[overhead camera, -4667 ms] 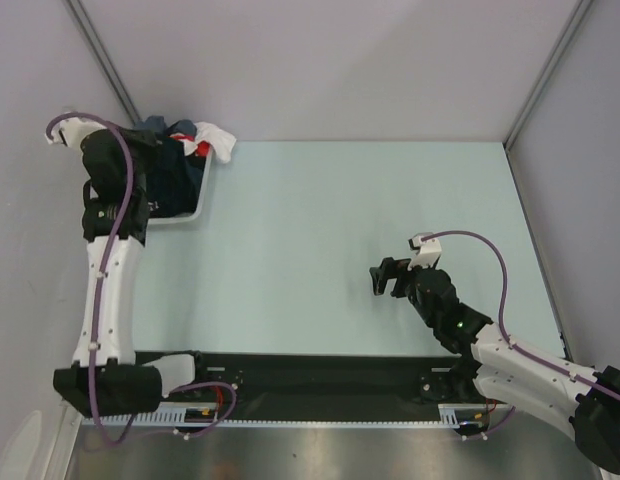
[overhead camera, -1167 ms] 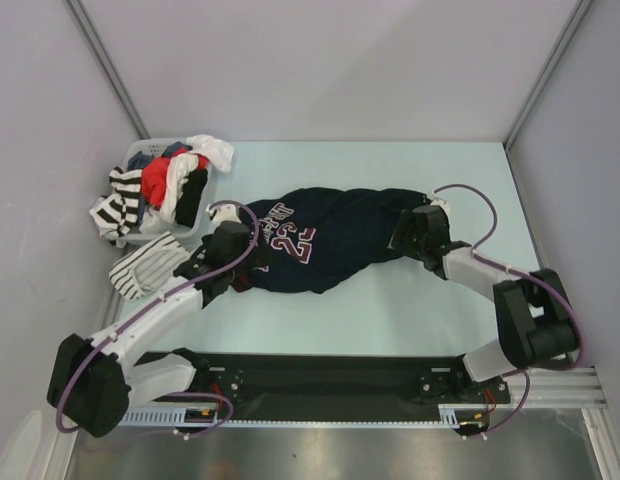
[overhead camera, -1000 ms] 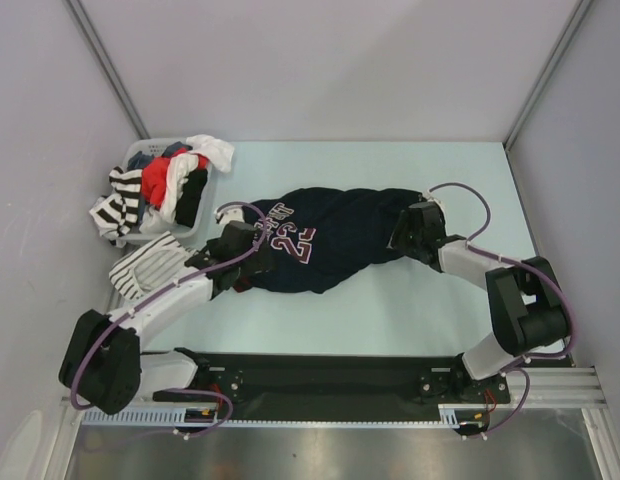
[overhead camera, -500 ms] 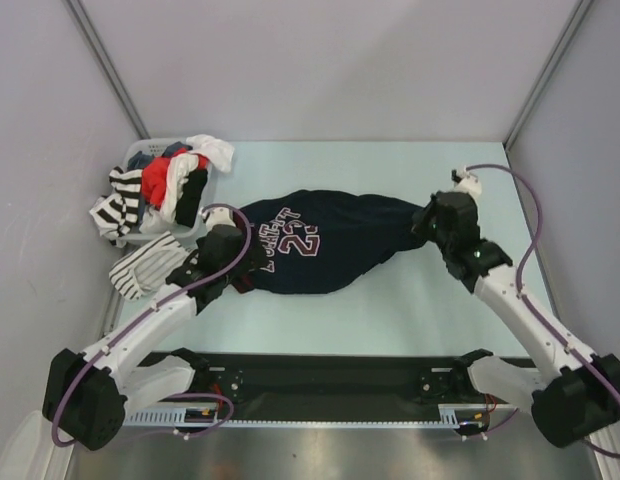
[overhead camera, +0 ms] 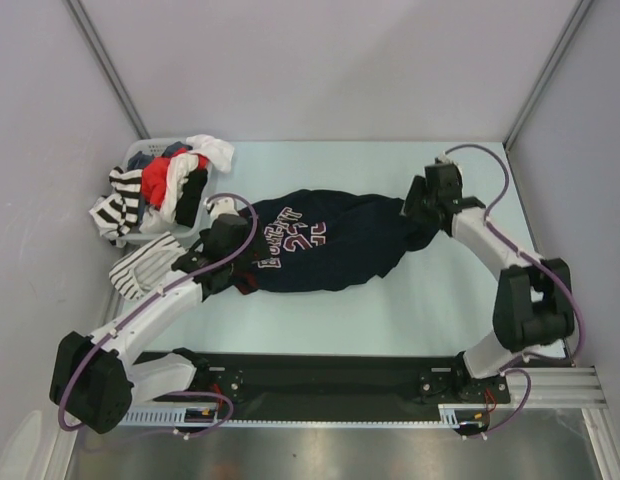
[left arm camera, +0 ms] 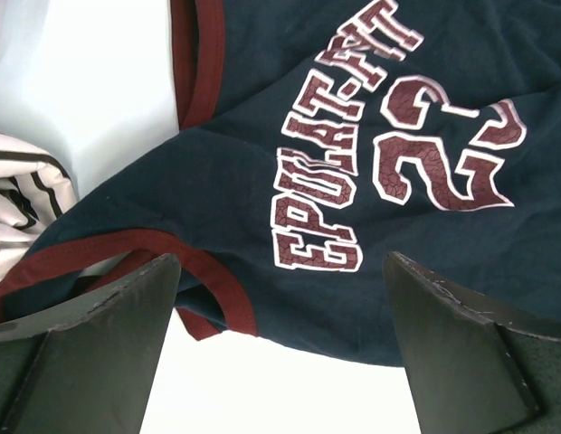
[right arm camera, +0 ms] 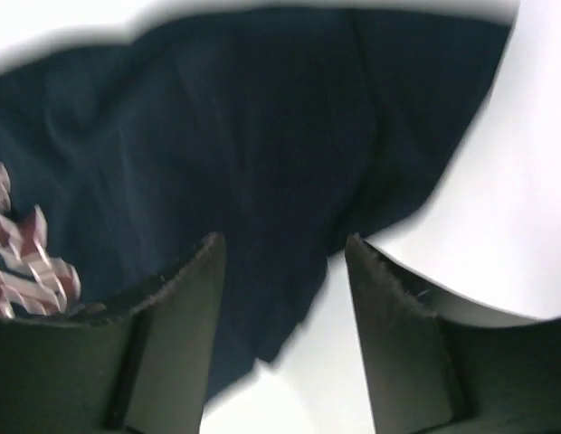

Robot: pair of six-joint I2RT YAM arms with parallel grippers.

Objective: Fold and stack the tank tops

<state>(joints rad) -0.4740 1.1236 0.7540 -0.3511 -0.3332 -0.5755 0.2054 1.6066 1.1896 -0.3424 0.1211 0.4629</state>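
The navy jersey (overhead camera: 340, 245) lay spread lengthwise across the middle of the pale desk (overhead camera: 390, 310), rumpled rather than flat, its printed front facing up. Maroon lettering (left arm camera: 339, 176) and a two-digit number with white outlines showed on its left part, and maroon trim (left arm camera: 194, 63) edged the openings at that end.

The left gripper (left arm camera: 280, 260) hung over the printed end of the jersey with its jaws released and spread wide. In the left wrist view its two dark fingers (left arm camera: 90, 353) stood far apart, with nothing between them but the cloth below. The right gripper (right arm camera: 282, 242) hung over the plain opposite end of the jersey, near that end's edge, where bare desk showed beside the cloth. Its jaws were also apart and grasped nothing, though that view was blurred.

The striped tank top (overhead camera: 145, 262) lay crumpled on the desk to the left of the jersey, just beside the left arm, and a corner of it showed at the edge of the left wrist view. Behind it, in the far left corner, a white basket (overhead camera: 138, 150) held a heap of clothes (overhead camera: 165, 185) in red, white, black and stripes, some hanging over its rim.
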